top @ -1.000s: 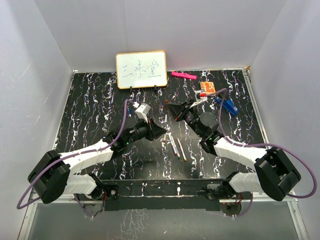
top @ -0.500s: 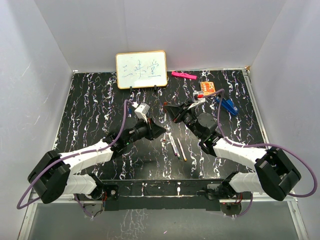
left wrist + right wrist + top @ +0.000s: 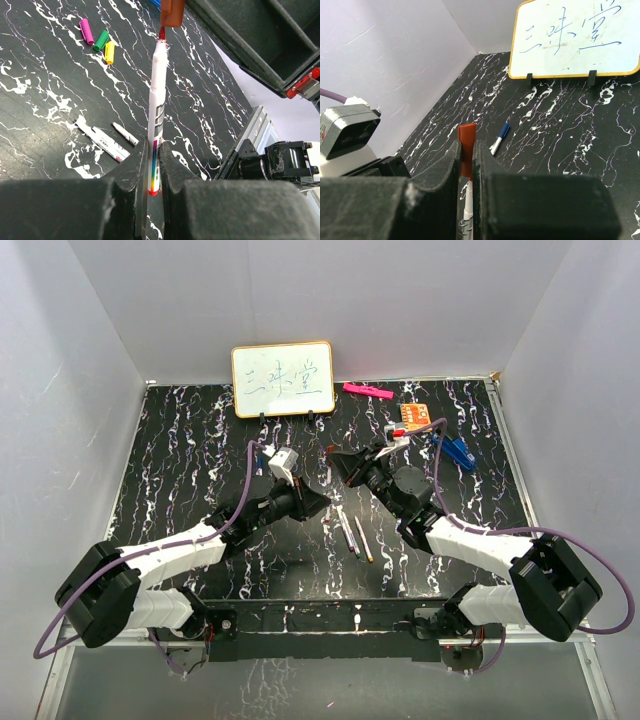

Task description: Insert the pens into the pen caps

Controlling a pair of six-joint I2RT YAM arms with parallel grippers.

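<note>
Right gripper (image 3: 338, 461) has slid slightly toward 7 o'clock over the last second, closing on the left gripper (image 3: 320, 502). The left arm has barely shifted. Loose items have not moved.

Left jaws are clamped on the lower barrel of a white pen (image 3: 156, 100), with the rainbow stripe at the pinch and the red tip pointing up-frame in the left wrist view. Right jaws are clamped on the red-brown cap (image 3: 466, 144).

In the left wrist view the cap sits at 12 o'clock of the tip, offset a little toward 1 o'clock. The tip is right at the cap's near end; I can't tell whether it touches or has entered. Pen and cap are both held off the table (image 3: 180, 460), mid-table between the two grippers.

On the table:
- Purple cap (image 3: 86, 31), green cap (image 3: 102, 40) and yellow cap (image 3: 109, 52) lie close together, at 10 o'clock of the held pen in the left wrist view.
- Loose pens (image 3: 350, 530) lie side by side at 5 o'clock of the left gripper.
- A blue-capped pen (image 3: 499, 136) lies at 1 o'clock of the held cap in the right wrist view.

In the top view the whiteboard (image 3: 283, 379) is at the table's 12 o'clock, the pink highlighter (image 3: 367, 391) at 1 o'clock and the blue clip (image 3: 458, 451) at 2 o'clock.
</note>
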